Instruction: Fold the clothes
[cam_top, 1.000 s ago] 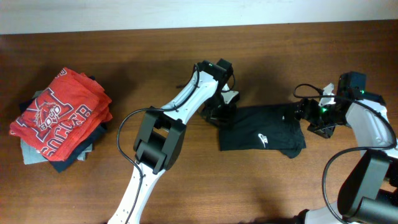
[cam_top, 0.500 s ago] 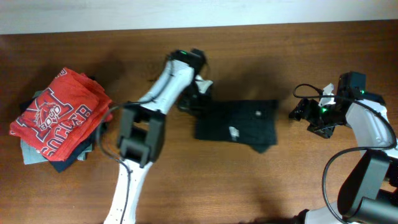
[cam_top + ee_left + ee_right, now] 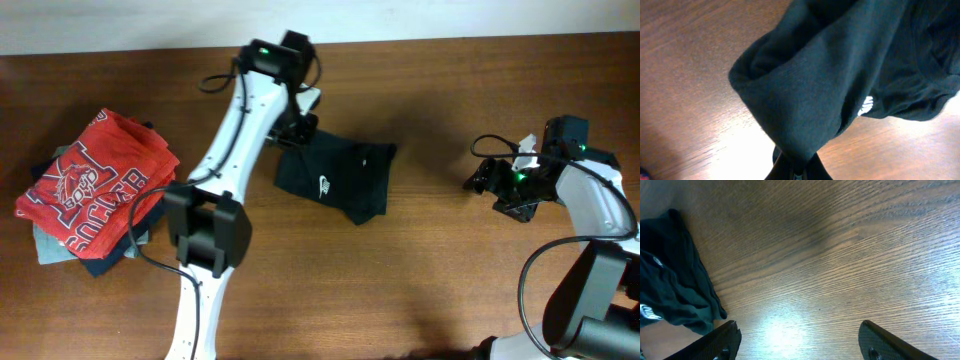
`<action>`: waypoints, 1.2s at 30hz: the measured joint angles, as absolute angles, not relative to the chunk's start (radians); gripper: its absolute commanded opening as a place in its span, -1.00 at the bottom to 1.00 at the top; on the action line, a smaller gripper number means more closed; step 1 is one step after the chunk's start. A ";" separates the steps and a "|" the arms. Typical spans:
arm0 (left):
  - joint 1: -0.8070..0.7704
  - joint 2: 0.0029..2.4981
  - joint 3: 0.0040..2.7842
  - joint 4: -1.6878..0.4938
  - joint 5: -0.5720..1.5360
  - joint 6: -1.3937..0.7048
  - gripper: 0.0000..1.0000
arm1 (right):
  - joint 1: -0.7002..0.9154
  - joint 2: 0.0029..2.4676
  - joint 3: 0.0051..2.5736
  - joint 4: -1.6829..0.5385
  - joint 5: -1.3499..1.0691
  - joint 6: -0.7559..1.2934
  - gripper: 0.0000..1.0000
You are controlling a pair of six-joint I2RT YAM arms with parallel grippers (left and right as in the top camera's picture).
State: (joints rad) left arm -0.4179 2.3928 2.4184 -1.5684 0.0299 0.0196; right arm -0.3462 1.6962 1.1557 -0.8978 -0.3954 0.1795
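Observation:
The very dark garment (image 3: 338,175) with a small white logo lies folded on the wooden table, near the centre. My left gripper (image 3: 296,132) is shut on its upper left corner. In the left wrist view the dark cloth (image 3: 840,85) bunches up from between the closed jaws (image 3: 796,170). My right gripper (image 3: 482,178) is open and empty at the right, well apart from the garment. The right wrist view shows its spread fingers (image 3: 797,342) over bare wood, with the garment's edge (image 3: 675,285) at the far left.
A pile of folded clothes with a red shirt with white lettering (image 3: 95,185) on top sits at the left edge of the table (image 3: 420,290). A pale wall strip runs along the back.
My left gripper has dragged the dark garment leftward across the table, from right of centre to near the centre. The right gripper has stayed open at the right.

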 measured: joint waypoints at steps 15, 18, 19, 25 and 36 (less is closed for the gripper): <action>-0.722 2.393 2.418 -1.406 -0.236 -0.018 -0.99 | -0.346 1.696 1.156 -0.916 -0.409 0.181 0.52; -0.757 2.393 2.418 -1.367 -0.245 -0.031 -0.99 | -0.346 1.696 1.156 -0.921 -0.409 0.179 0.52; -0.765 2.393 2.418 -1.359 -0.245 -0.038 -0.99 | -0.346 1.696 1.156 -0.921 -0.409 0.180 0.52; -0.801 2.400 2.418 -1.333 -0.251 -0.067 -0.83 | -0.346 1.696 1.156 -0.925 -0.409 0.180 0.52; -0.918 2.502 2.418 -1.319 -0.252 -0.077 -0.19 | -0.346 1.696 1.156 -0.928 -0.409 0.180 0.53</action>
